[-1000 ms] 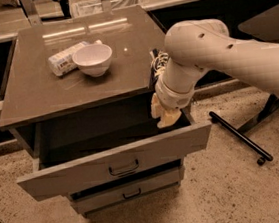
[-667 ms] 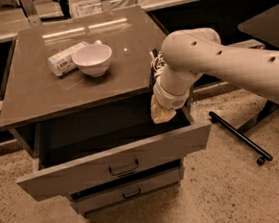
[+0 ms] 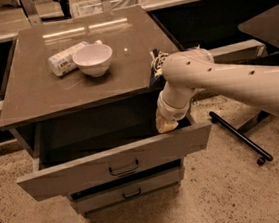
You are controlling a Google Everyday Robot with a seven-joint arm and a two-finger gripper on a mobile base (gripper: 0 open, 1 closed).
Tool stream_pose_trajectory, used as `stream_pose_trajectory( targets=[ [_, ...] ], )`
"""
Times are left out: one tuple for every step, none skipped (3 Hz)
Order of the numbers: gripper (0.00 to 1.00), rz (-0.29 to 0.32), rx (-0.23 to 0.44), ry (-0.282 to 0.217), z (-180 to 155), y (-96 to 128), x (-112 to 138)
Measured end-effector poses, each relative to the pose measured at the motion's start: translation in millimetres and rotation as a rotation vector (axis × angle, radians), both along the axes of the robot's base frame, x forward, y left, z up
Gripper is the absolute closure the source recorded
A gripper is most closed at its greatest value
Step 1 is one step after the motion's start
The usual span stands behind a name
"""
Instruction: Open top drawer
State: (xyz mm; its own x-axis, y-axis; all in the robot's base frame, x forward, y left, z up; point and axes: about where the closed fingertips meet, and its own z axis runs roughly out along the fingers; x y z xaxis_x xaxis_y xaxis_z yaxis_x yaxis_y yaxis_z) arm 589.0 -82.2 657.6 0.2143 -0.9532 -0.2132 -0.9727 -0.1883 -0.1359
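Large grey flat-fronted top drawer: lower centre of frame, standing open, small dark wire pull handle at mid-panel. Pale tan gripper: right of centre, dipped inside the drawer's right end, just behind the front panel; it is shut. Brown cabinet top: upper left. White round bowl: on it, touching a white lying packet.

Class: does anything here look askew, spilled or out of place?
Nothing is spilled or damaged. The small white labelled container lies on its side beside the white bowl on the brown cabinet top. The large grey top drawer stands open, the gripper at its right inner edge.
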Motion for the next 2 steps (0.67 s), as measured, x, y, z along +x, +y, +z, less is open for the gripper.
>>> stream_pose_trajectory(
  targets=[
    [1.00, 0.003, -0.009, 0.024, -10, -3, 0],
    [1.00, 0.027, -0.023, 0.091, -23, -8, -17]
  ],
)
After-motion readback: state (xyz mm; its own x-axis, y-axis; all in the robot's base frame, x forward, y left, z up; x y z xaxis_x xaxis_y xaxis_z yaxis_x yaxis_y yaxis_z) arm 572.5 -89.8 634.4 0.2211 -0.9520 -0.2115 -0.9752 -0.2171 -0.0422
